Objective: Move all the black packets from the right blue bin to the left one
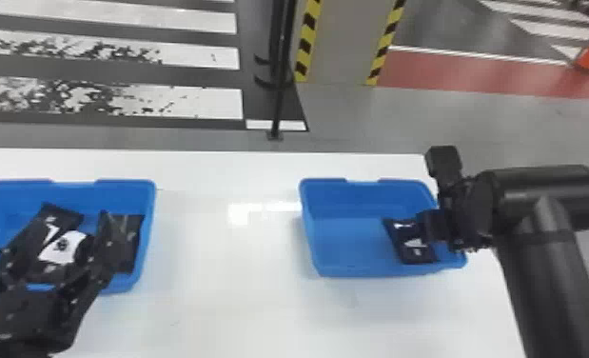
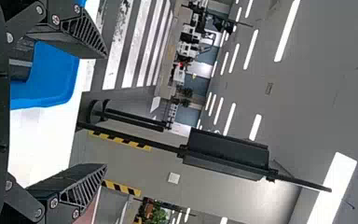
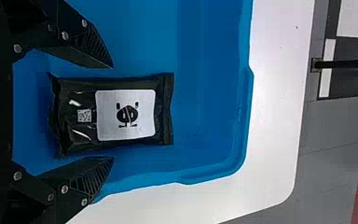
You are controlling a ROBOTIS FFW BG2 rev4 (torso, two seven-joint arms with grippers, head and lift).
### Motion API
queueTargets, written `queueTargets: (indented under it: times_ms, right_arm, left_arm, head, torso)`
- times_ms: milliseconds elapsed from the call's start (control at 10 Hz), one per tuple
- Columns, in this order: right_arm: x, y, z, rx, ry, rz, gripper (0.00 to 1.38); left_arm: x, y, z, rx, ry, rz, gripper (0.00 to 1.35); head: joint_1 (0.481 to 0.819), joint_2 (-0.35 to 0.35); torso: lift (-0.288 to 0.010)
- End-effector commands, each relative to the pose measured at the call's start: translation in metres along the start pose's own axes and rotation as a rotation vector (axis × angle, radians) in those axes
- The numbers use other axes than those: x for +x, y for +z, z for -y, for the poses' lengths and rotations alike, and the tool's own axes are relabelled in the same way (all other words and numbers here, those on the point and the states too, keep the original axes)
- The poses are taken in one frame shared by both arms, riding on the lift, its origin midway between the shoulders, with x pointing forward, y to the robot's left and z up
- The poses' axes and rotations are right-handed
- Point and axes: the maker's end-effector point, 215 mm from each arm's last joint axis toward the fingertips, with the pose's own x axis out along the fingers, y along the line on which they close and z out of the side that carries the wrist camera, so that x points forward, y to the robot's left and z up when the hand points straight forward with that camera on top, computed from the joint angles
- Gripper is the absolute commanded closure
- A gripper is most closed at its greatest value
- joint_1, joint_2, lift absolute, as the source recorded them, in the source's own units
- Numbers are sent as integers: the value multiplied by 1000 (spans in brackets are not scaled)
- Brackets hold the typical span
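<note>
Right hand: I have it spread above the packet
Black packet: lying in the right blue bin
Left hand: I hold it spread over the left bin
Left bin's load: black packets

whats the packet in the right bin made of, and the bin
The black packet looks like glossy plastic or foil film: bright glints, creases, flat sealed ends. The right bin seems smooth, satiny moulded plastic, judging by its even blue and rounded rim.
</note>
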Motion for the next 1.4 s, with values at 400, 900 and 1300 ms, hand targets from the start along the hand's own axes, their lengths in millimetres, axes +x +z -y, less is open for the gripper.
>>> queueTargets:
  times_ms: [400,900,1300]
  right_arm:
    - [14,-29,12,45,-12,-61,478]
    - [12,-40,-4,58,39,-20,1191]
    - [5,-13,-13,74,65,161,1216]
  left_arm:
    - [-1,-1,-1,-1,2,2,219]
    - [-3,-1,-4,-10,8,2,219]
    - [-7,-2,-9,-17,21,8,220]
  head:
    - [695,-228]
    - [695,-216]
    - [695,-191]
  torso:
    - [-140]
    - [-140]
    - [-140]
